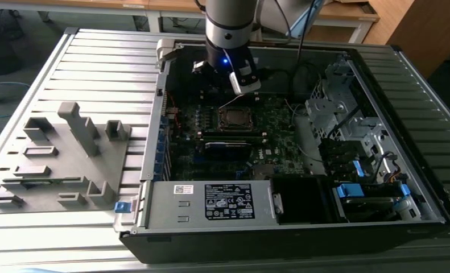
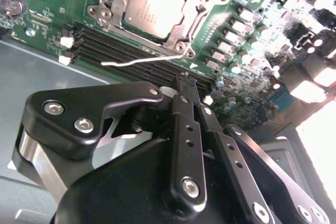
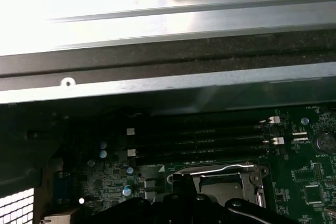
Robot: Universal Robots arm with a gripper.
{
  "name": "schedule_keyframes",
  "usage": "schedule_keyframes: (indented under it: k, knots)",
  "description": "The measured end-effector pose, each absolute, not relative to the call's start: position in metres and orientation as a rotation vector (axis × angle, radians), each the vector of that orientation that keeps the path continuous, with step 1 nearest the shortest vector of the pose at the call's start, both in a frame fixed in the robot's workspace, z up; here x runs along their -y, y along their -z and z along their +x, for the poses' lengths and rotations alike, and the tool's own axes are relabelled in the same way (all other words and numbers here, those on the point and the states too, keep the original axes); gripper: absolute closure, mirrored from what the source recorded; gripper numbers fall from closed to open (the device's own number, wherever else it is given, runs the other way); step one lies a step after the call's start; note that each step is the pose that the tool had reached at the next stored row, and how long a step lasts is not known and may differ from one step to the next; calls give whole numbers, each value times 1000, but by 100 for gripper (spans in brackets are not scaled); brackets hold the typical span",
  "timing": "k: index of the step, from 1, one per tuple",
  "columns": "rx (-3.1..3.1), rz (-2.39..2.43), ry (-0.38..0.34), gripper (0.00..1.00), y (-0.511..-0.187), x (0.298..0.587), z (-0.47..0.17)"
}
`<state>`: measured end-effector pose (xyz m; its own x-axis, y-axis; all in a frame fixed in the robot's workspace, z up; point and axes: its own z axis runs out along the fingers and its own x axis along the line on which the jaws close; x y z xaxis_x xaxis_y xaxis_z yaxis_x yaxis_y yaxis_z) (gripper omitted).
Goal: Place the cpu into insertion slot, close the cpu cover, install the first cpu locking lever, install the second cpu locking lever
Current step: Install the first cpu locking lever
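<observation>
The cpu [image 2: 155, 3], a flat square chip with a dull silver top, lies in its socket [image 1: 235, 118] on the green motherboard. The cpu cover [image 2: 202, 4], a thin silvery frame, lies flat around the chip. A thin wire locking lever [image 2: 137, 61] sticks out free along the socket's edge, in front of the memory slots; it also shows as a bright wire [image 3: 210, 170] in the first wrist view. My gripper [image 2: 186, 82] hangs just above the board beside the socket, fingers together and holding nothing. In the exterior view the gripper [image 1: 244, 86] sits just behind the socket.
The open computer case [image 1: 407, 62] lies on a ribbed metal table. A power supply box [image 1: 209, 202] fills its front; drive cages and cables [image 1: 338, 114] stand at the exterior view's right. A grey fixture block [image 1: 65, 153] sits at the exterior view's left.
</observation>
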<state>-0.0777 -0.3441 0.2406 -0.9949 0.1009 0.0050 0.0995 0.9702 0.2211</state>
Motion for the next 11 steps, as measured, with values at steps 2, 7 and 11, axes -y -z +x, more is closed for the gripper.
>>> schedule_keyframes:
  k: [2,7,11]
  knots:
    - [-3112,158,-349,89,-240,344,-74]
    - [-3112,158,-349,89,-238,344,-68]
    - [-3112,158,-349,89,-238,344,-67]
